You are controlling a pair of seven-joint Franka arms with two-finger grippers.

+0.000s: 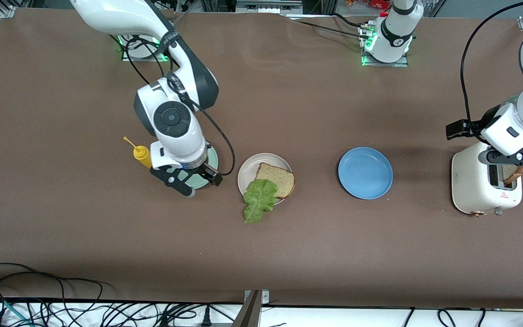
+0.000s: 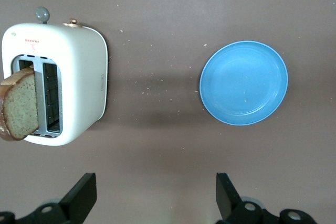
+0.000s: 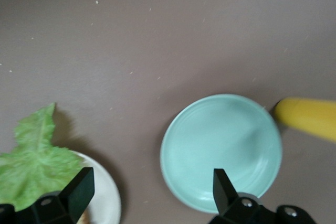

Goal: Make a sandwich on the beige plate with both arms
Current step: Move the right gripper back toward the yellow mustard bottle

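1. While one bread slice [image 1: 276, 178] and the lettuce leaf [image 1: 259, 200] lie on the beige plate [image 1: 248, 169], a second slice [image 2: 20, 104] stands in the toaster [image 2: 73, 87].
2. Left gripper [image 2: 152, 199] spread wide, empty, above the desk beside the toaster; right gripper [image 3: 149, 195] equally wide over the mint-green plate [image 3: 220, 150].
3. Bread looks light and crumbly: pinch its protruding crust gently.

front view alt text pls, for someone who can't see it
A beige plate mid-table holds one bread slice, with a lettuce leaf draped over its rim onto the table. The open right end effector hovers over a mint-green plate beside a yellow bottle. The open left end effector hangs above a white toaster holding a second slice, near a blue plate.
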